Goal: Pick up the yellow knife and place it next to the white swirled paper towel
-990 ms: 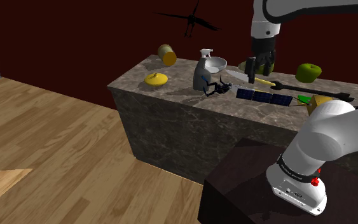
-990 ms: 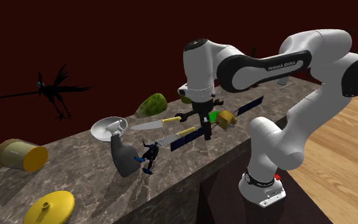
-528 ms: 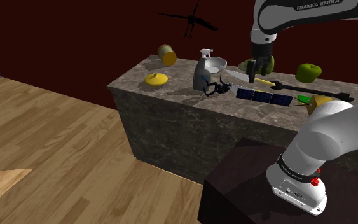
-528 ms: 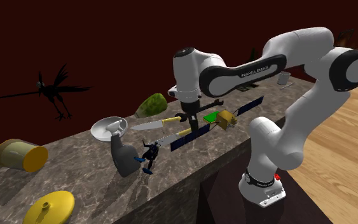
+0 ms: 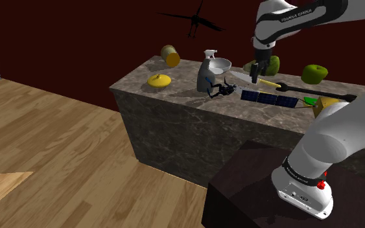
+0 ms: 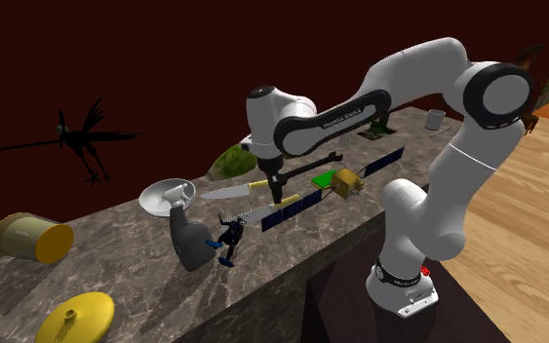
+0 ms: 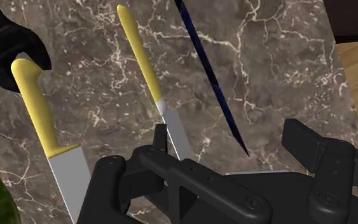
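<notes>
a white robot arm reaches over a dark marble bench [image 5: 187, 97], its black pincer [image 6: 275, 185] hanging just above two yellow-handled knives that lie flat, side by side. the pincer's fingers [image 7: 161, 139] stand apart and hold nothing. the slim knife [image 7: 151, 83] lies beneath it, between a broad knife [image 7: 44, 127] and the blue wing of a toy satellite [image 7: 212, 76]. judging by where the pincer hangs, the slim one looks like the target.

what could go wrong: both knives have yellow handles and lie near each other, so a small sideways drift on the way down could close the pincer on the broad knife, or catch both. the satellite wing sits just beside the slim knife on its other side, and a finger could knock it. the pincer also seems to sit over the join of blade and handle, and a grip on the thin, flat blade may let the knife swing or slip. the carry looks long (a small pale cylinder [image 6: 436, 119] at the bench's far end may be the paper towel, though it is too small to be sure), so a loose grip has time to fail.

the slim knife's long axis runs along the bench's length. in the second exterior view its blade points left, toward a grey spray bottle [image 6: 192, 242], and its handle points right, toward the satellite's body.
</notes>
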Robot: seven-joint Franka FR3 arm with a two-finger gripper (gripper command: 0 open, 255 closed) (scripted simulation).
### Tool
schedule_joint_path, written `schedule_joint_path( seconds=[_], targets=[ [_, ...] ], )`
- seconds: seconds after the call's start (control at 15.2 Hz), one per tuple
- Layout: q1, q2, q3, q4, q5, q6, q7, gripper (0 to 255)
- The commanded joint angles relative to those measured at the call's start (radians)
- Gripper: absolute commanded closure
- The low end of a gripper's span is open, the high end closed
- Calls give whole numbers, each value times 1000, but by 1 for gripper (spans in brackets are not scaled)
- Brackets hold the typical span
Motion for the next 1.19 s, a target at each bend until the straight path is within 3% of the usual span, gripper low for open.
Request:
schedule_joint_path(
  seconds=[0.0,0.26,0.59,1.06,1.12],
  targets=[
    [5,68,-37,37,3,50,-57,0],
    [15,217,-106,117,42,148,-178,0],
    [12,423,-167,245,154,246,-355,0],
    [-77,719,-151,486,362,306,-601,0],
    [-83,728,-147,496,367,307,-608,0]
  ],
)
